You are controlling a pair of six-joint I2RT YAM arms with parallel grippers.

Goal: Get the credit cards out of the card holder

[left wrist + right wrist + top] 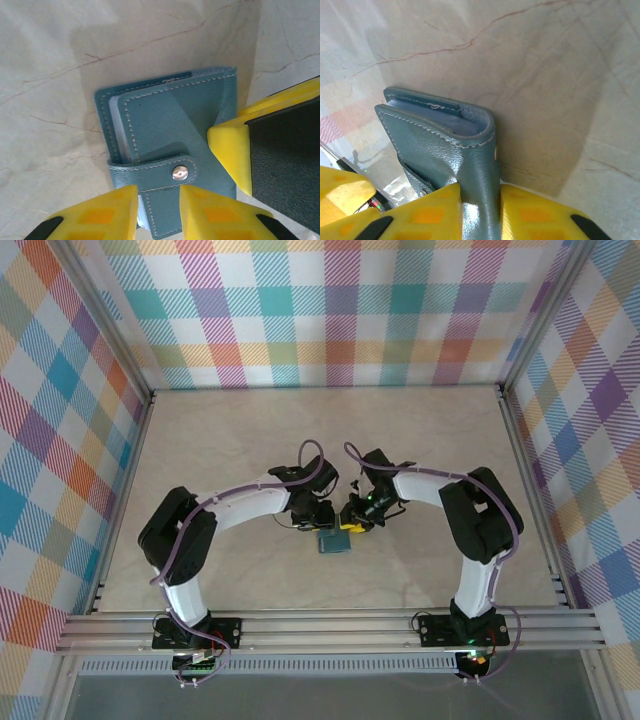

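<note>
card holder: on the table, mid-width, a bit nearer the arm bases than the back wall, right under where the two arms meet
holder state: folded shut, strap across the outer face and fastened on the snap button
holder inside: pale grey-blue leaves show at the open edge in both wrist views; can't tell what sits in them
left gripper: yellow fingers part open, above the holder near the snap strap; nothing is pinched between them
right gripper: fingers pressed together on the teal cover, leather squeezed between both pads, folded spine end pointing away from the camera
gripper vs gripper: just beside each other; in the left wrist view a right finger sits against the holder's side edge
arms: both elbows bent outward, wrists turned in toward centre
</note>
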